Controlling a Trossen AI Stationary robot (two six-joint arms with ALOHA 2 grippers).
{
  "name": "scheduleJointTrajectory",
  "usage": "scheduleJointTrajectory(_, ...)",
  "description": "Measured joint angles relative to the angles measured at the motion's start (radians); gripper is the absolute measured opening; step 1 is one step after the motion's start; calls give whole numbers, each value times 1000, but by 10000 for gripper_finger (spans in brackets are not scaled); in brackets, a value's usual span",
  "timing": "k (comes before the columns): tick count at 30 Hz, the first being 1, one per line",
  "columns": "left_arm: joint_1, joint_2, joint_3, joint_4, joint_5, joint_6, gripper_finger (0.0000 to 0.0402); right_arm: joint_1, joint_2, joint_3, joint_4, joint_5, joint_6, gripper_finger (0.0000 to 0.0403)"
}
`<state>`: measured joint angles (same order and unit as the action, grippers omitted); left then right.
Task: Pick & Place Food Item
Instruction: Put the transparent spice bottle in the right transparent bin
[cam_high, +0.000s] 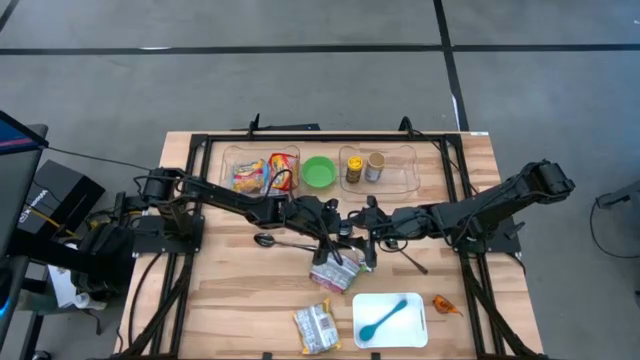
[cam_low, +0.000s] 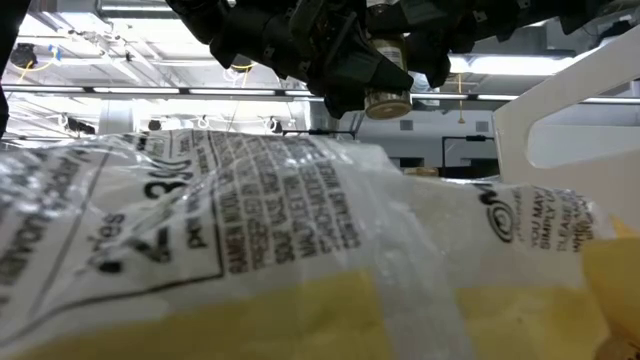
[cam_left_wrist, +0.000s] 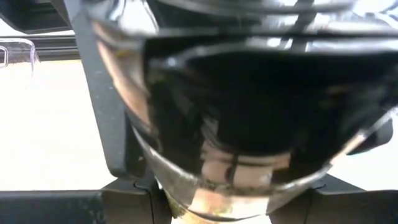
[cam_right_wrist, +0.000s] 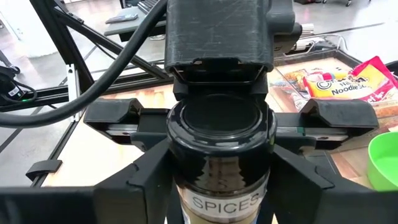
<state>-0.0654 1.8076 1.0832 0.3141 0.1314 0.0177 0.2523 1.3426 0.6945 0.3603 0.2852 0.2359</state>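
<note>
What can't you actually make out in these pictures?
- Low view: the table is hidden behind a plastic food packet against the lens.
- Left wrist view: the spice jar fills the picture, blurred, label unreadable.
- High view: both grippers overlap at the jar; fingers too small to separate.
- Right wrist view: jar label cut off.

Spice jar (cam_right_wrist: 221, 155) is cut off below its label in right wrist view; left wrist view shows it blurred. Noodle bag (cam_low: 300, 250) blocks most of the table in low view; its print is partly unreadable.
</note>
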Motion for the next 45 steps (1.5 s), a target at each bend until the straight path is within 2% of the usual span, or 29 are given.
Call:
scheduleJointTrajectory(4, 0, 0, 0, 0, 0, 0, 182, 0, 0, 0, 0, 0, 0, 224)
scheduleJointTrajectory(10, 0, 0, 0, 0, 0, 0, 185, 0, 0, 0, 0, 0, 1, 195)
scheduleJointTrajectory(21, 0, 0, 0, 0, 0, 0, 187, 0, 0, 0, 0, 0, 2, 209)
scheduleJointTrajectory(27, 0, 0, 0, 0, 0, 1, 191, 0, 0, 0, 0, 0, 2, 196)
scheduleJointTrajectory(30, 0, 0, 0, 0, 0, 4, 211, 0, 0, 0, 0, 0, 2, 196)
scheduleJointTrajectory(38, 0, 0, 0, 0, 0, 3, 306, 0, 0, 0, -1, 0, 0, 204)
scheduleJointTrajectory(45, 3, -10, 0, -83, 0, 3, 342, 2, 0, 0, -12, 0, 0, 198)
